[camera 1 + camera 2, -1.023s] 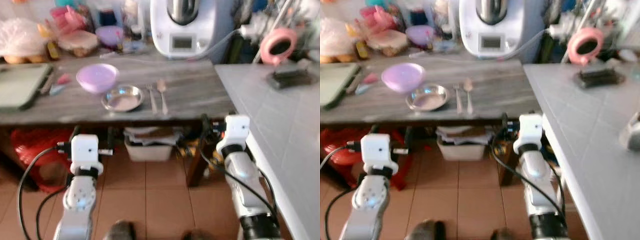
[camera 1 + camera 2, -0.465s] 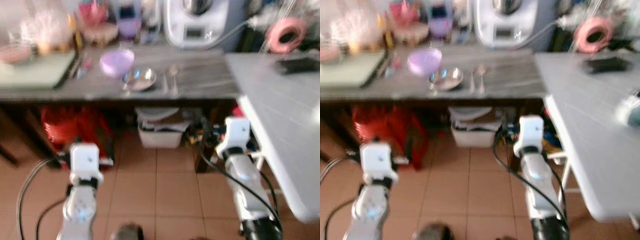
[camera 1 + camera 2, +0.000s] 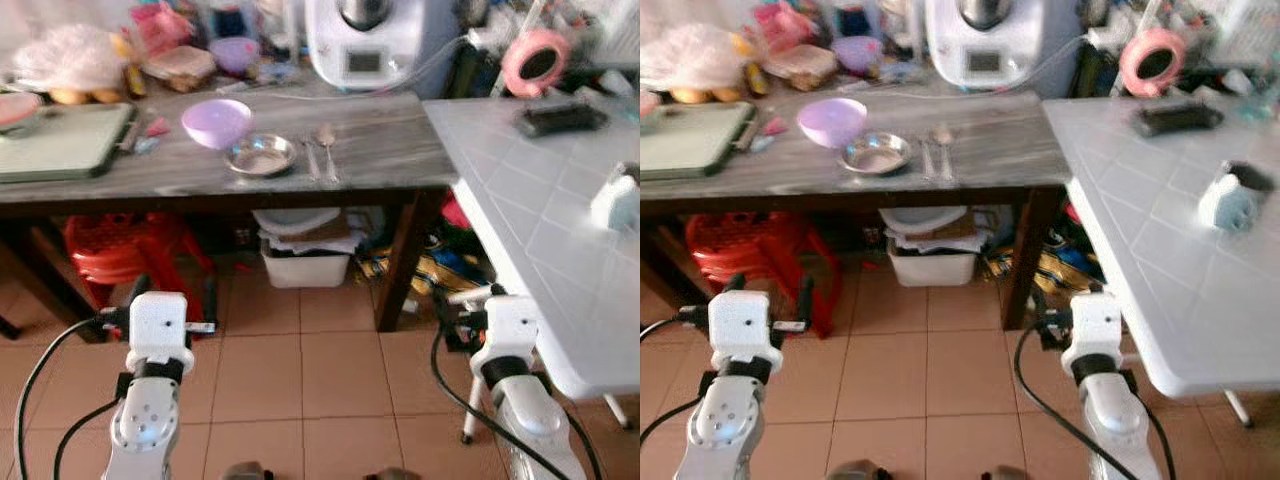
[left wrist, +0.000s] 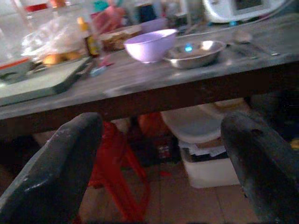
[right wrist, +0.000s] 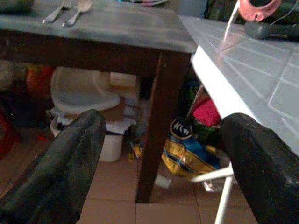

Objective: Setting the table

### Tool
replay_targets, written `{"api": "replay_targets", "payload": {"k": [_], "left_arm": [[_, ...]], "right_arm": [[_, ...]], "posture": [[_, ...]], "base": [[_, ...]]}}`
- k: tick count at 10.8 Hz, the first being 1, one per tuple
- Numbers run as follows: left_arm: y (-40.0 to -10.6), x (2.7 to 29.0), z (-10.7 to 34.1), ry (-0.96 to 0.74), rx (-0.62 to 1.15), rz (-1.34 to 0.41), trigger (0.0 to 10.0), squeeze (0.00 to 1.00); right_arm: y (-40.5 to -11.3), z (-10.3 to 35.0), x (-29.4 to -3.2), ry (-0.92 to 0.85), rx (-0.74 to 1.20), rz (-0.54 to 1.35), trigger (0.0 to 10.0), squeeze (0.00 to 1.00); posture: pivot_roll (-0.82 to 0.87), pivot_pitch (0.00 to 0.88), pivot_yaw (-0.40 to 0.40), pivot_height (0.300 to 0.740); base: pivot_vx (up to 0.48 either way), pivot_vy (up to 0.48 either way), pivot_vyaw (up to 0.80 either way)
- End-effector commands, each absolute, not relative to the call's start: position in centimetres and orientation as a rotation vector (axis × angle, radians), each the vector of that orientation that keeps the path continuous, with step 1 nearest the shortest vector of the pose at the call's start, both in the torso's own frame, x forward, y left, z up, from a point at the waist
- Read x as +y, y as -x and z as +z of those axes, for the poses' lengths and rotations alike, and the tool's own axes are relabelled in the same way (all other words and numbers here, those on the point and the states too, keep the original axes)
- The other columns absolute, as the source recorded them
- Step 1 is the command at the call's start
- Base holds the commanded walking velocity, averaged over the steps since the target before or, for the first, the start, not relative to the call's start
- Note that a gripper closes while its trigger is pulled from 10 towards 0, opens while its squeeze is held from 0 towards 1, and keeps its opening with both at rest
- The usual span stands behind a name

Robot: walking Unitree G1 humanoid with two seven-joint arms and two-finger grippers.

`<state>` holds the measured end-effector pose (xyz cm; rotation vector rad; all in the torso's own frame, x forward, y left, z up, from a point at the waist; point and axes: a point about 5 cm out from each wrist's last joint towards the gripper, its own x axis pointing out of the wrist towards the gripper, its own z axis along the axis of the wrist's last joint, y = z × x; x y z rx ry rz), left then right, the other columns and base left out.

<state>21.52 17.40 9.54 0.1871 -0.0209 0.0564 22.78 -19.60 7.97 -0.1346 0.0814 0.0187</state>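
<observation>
While both arms hang low over the tan tile floor (image 3: 330,370), a dark grey wooden table (image 3: 380,160) stands ahead w/ a white tiled-top table (image 3: 520,200) butting its right end. Underneath: red stools (image 3: 110,255), white bin (image 3: 305,265). Near the wood table's front edge, a lilac bowl (image 3: 217,121) sits just beside a shallow steel dish (image 3: 261,156); fork (image 3: 310,158) & spoon (image 3: 325,150) lie side by side right of the dish. Left gripper (image 4: 161,163) & right gripper (image 5: 161,158): fingers spread wide, holding nothing.

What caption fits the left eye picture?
Purple bowl, steel dish, fork and spoon wait on the wooden table.
</observation>
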Motion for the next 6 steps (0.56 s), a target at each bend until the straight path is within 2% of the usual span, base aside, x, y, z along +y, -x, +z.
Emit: {"api": "replay_targets", "payload": {"k": [1, 2, 4, 6], "left_arm": [[-21.7, 17.22, 10.05, -0.182, -0.037, 0.041, 10.0, 0.0], [-21.69, 17.1, 10.07, -0.179, -0.038, 0.037, 10.0, 0.0], [-21.45, 17.09, 10.1, -0.175, -0.036, 0.041, 10.0, 0.0], [-21.3, 16.94, 10.05, -0.173, -0.035, 0.034, 10.0, 0.0]], "right_arm": [[-23.53, 9.05, -18.98, 0.13, 0.039, 0.039, 10.0, 0.0], [-23.85, 9.23, -18.49, 0.124, 0.036, 0.057, 10.0, 0.0], [-24.17, 9.31, -18.07, 0.126, 0.035, 0.089, 10.0, 0.0], [-24.3, 9.36, -18.22, 0.131, 0.034, 0.091, 10.0, 0.0]], "posture": [[0.04, 0.063, 0.04, 0.74], [0.04, 0.063, 0.04, 0.74], [0.05, 0.062, 0.028, 0.74], [0.05, 0.065, 0.027, 0.74]], "base": [[0.0, 0.0, 0.0], [0.0, -0.337, 0.0], [0.0, -0.339, -0.54], [0.0, -0.416, 0.0]]}}
